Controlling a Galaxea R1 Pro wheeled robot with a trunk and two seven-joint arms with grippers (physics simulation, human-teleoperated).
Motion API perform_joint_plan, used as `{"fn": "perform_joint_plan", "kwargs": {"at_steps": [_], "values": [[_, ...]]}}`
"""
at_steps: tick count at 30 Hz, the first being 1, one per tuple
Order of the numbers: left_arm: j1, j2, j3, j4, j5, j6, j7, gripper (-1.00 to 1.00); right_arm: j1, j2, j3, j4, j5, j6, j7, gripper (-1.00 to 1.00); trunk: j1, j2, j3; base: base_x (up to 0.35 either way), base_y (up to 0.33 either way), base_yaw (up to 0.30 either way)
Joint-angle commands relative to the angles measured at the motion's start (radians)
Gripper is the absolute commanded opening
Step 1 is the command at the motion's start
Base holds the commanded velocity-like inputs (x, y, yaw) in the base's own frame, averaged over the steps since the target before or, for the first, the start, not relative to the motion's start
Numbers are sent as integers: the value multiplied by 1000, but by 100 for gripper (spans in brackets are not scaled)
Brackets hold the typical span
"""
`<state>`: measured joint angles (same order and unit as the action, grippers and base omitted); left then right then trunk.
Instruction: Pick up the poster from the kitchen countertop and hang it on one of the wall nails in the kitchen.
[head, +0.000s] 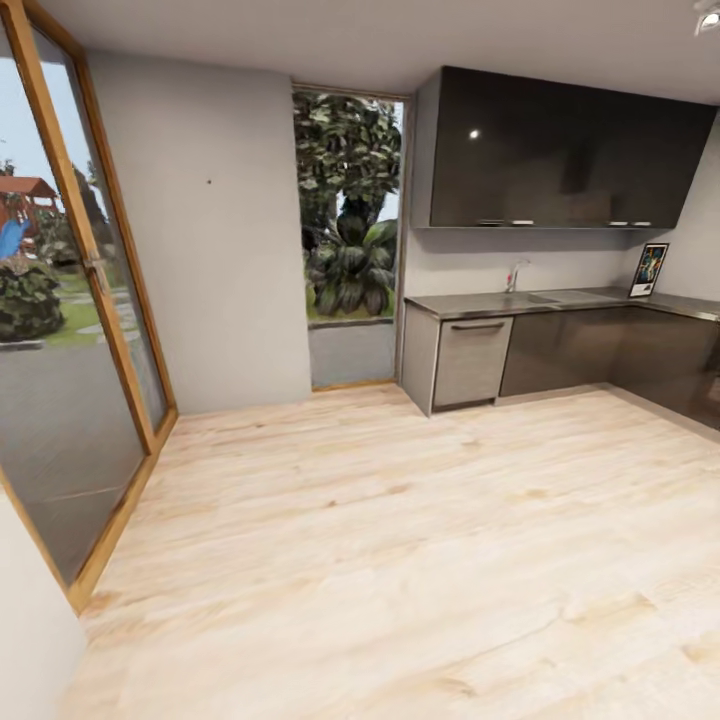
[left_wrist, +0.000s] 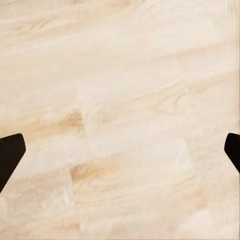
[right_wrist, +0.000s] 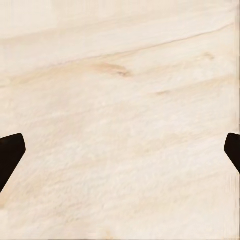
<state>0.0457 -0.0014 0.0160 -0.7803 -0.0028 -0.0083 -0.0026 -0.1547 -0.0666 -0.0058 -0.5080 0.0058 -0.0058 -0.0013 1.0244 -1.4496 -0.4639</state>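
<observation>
From the head view, a large glass door in a wooden frame (head: 95, 300) fills the left side, with a garden beyond it. To its right stands a plain pale grey wall panel (head: 215, 280) bearing 1 tiny dark wall nail (head: 208, 182), a mere dot in the panel's upper half. Next comes a tall narrow window (head: 350, 220) showing leafy plants. Further right, the kitchen countertop (head: 500, 302) runs along the back wall and bends forward at the room's far right corner, with a chrome tap (head: 515, 273) over its sink, dark glossy cabinet fronts (head: 565, 350) beneath and dark wall cabinets (head: 560, 150) above.

The poster (head: 648, 270) stands upright at the back edge of the countertop, near the corner where the worktop bends, leaning against the wall. Its long axis runs vertically and its picture face points out into the room. Nothing stands beside it on the worktop, and open pale wooden floor (head: 400, 550) lies between the camera and the cabinets.

The left gripper (left_wrist: 120, 155) in its wrist view shows 2 dark fingertips (left_wrist: 10, 155) spread wide at the frame's sides, released, with bare floorboards between them. The right gripper (right_wrist: 120, 155) looks the same: fingertips (right_wrist: 10, 155) wide apart, grasping nothing, over plain floor.
</observation>
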Motion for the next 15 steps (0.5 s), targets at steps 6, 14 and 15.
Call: {"fn": "perform_joint_plan", "kwargs": {"at_steps": [6, 14, 15], "values": [[0, 0, 1, -1, 0, -1, 1, 100, -1, -6, 0, 2, 1, -1, 0, 100, 1, 0, -1, 305, -191, -7], [0, 0, 1, -1, 0, 0, 1, 100, 0, -7, 0, 2, 0, -2, 0, 100, 1, 0, -1, 305, -191, -19], [0, 0, 1, -1, 0, 0, 1, 100, 0, -6, 1, 2, 0, -2, 0, 100, 1, 0, -1, 305, -188, -140]]}}
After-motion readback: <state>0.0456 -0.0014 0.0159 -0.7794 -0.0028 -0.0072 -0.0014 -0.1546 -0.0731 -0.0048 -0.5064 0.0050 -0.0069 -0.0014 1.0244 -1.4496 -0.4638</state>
